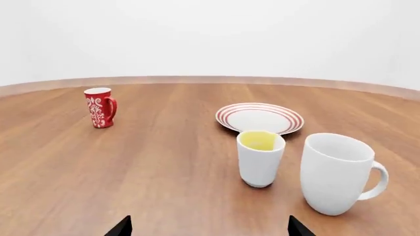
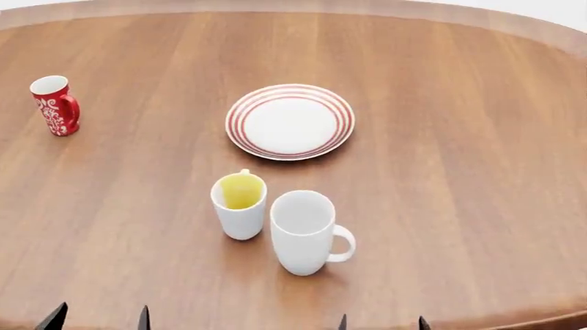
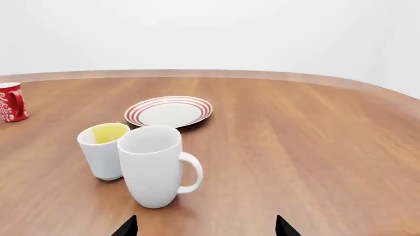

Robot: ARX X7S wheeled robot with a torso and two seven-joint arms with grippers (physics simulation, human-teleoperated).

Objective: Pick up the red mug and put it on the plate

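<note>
- Left wrist view: the red mug [image 1: 100, 107] stood upright on the counter [image 1: 164, 167], alone and well apart from the plate [image 1: 260, 118]. Its loop handle faced the plate's side. Two dark fingertips of the left end effector [image 1: 208, 228] showed at the frame's edge, set wide apart with nothing between them. The yellow-lined mug [image 1: 260, 157] and the big white mug [image 1: 338, 172] stood nearer the camera, close together in front of the plate.
- Head view: the red mug [image 2: 57, 104] sat far to the left; the plate [image 2: 290, 121] lay near the middle, bare. Both arms were low at the near edge, only fingertips showing: the left end effector [image 2: 96, 317] and the right end effector [image 2: 381, 322], each spread and empty. Neither was near the red mug.
- Right wrist view: the right end effector [image 3: 206, 227] had its tips apart, pointing at the big white mug [image 3: 154, 164]. The red mug [image 3: 11, 102] was cut off at the frame's edge.
- Judgement: the mug looked like glazed ceramic, so rigid, light, slick and breakable. A grip across the body below the rim, clear of the handle, seemed safest. The left arm looked better placed.
</note>
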